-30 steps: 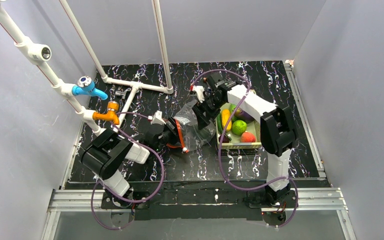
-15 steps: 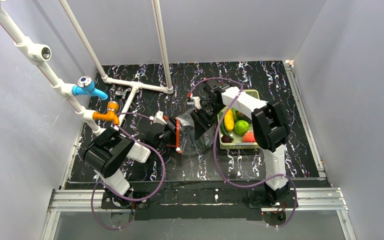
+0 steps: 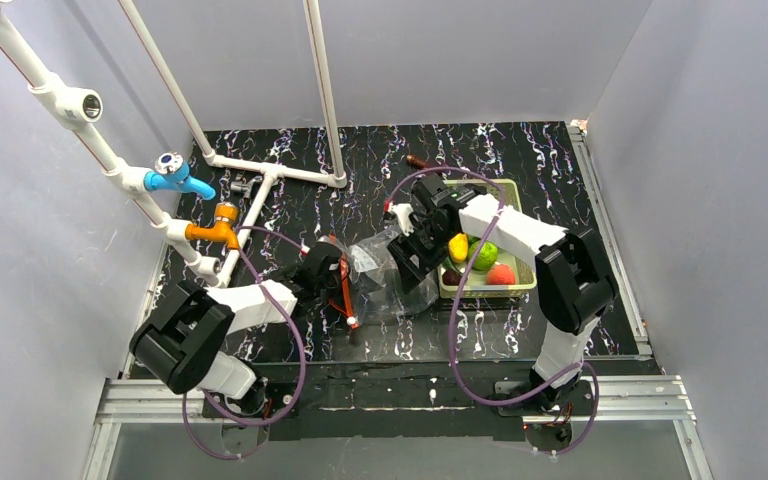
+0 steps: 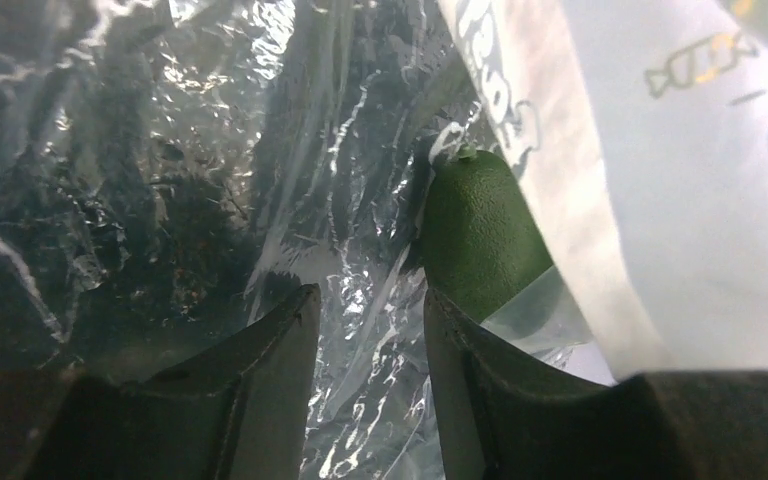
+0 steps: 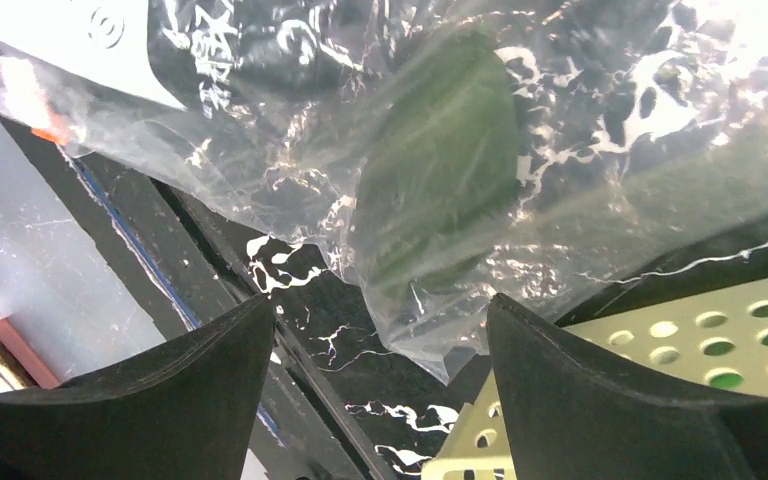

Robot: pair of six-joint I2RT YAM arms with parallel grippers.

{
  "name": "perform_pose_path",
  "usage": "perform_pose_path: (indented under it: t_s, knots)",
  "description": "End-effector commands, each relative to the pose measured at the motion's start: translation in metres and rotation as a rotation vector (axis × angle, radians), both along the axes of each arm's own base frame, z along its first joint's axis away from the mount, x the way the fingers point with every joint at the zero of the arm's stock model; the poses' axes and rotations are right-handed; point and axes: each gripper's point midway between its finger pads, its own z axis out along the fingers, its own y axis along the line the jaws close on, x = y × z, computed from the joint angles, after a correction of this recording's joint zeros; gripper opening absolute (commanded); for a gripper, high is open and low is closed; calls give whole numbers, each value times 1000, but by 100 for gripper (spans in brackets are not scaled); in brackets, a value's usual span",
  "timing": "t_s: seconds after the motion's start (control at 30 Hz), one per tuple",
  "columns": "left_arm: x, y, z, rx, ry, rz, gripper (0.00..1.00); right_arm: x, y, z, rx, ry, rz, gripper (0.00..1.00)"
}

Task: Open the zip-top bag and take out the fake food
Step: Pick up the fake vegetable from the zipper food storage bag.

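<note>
Zip-top bag [image 3: 378,285]: lying on the desk [image 3: 560,170], between both pincers, just beside the basket [image 3: 490,291].
Fake food [image 3: 484,256]: yellow, green and red pieces in the basket; one green piece [image 5: 440,170] inside the bag.
Left pincer [image 4: 367,295]: fingers a little apart, crinkly film showing in the gap.
Right pincer [image 5: 380,300]: spread wide, gripping nothing, facing the bag.

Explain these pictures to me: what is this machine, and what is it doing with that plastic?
Two robot arms are bolted to a table. One picture looks down from above; the other two come from wrist cameras. Between the arms is a clear zip-top bag; beside it, a yellow-green basket holds toy fruit. A green piece sits inside the bag. The left gripper has its jaws close together at the crinkled plastic; whether they pinch it is unclear. The right gripper is open, holding nothing.
</note>
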Motion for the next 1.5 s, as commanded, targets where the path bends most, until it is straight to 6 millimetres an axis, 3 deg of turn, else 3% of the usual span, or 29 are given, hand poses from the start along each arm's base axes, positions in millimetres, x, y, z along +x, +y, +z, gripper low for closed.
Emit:
perform_pose_path:
  t_s: [0.0, 0.27, 0.7, 1.1, 1.47]
  knots:
    - [11, -22, 23, -61, -60, -79, 43, -13, 0, -27, -73, 44, 15, 84]
    - [19, -40, 23, -150, -60, -87, 45, -18, 5, -41, -71, 126, 24, 84]
    - [26, -51, 28, -278, -34, -18, 56, -28, 26, -22, 98, 234, -12, 84]
    - [-3, -46, -2, -125, 212, 20, 55, -16, 29, -28, 139, 176, -17, 84]
    - [2, -81, 21, -280, 214, -59, 59, -16, 30, -27, 160, 163, -12, 84]
